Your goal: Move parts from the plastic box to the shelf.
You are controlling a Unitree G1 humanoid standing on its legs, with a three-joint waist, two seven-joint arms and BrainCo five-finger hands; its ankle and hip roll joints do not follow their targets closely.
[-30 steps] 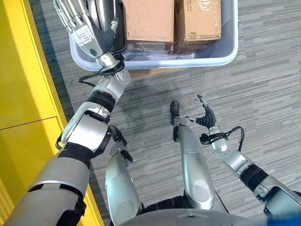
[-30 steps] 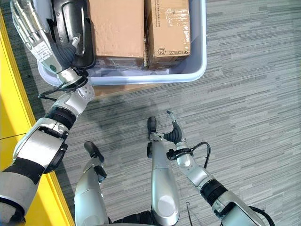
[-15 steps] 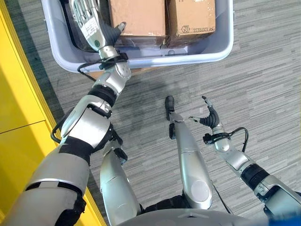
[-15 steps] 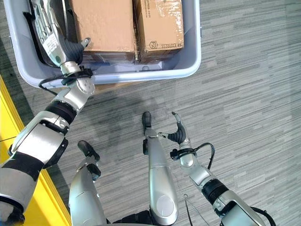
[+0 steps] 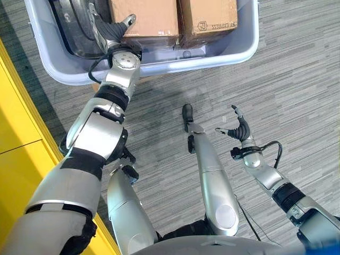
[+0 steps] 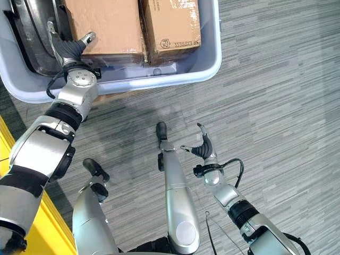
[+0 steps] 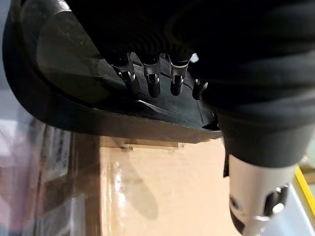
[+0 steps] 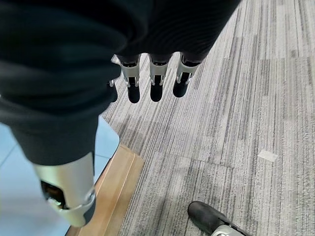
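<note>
"What is in the big pale grey plastic box (image 5: 223, 50)?"

"Two brown cardboard boxes (image 5: 143, 16) side by side, and a big shiny black curved plastic part (image 5: 74, 29) at the robot's left end of the box. The box sits on a wooden stand above a grey striped carpet floor (image 5: 297, 90)."

"Where is the robot's left hand (image 5: 109, 32)?"

"It reaches over the near wall of the box and goes down inside it. It is right at the black part, between that part and the nearer cardboard box. From the camera on its wrist I can see the dark fingertips (image 7: 152, 88) lying on the black part's surface. The thumb (image 5: 126, 22) sticks out over the cardboard box. The fingers look fairly straight, not wrapped round anything, so I would call the hand loose and just touching the part."

"And the right hand (image 5: 239, 130)?"

"It hangs low over the carpet, well apart from the box. Its fingers are relaxed, with nothing in them."

"What is the yellow thing (image 5: 18, 143) on the left?"

"A flat yellow wall or panel beside the box."
</note>
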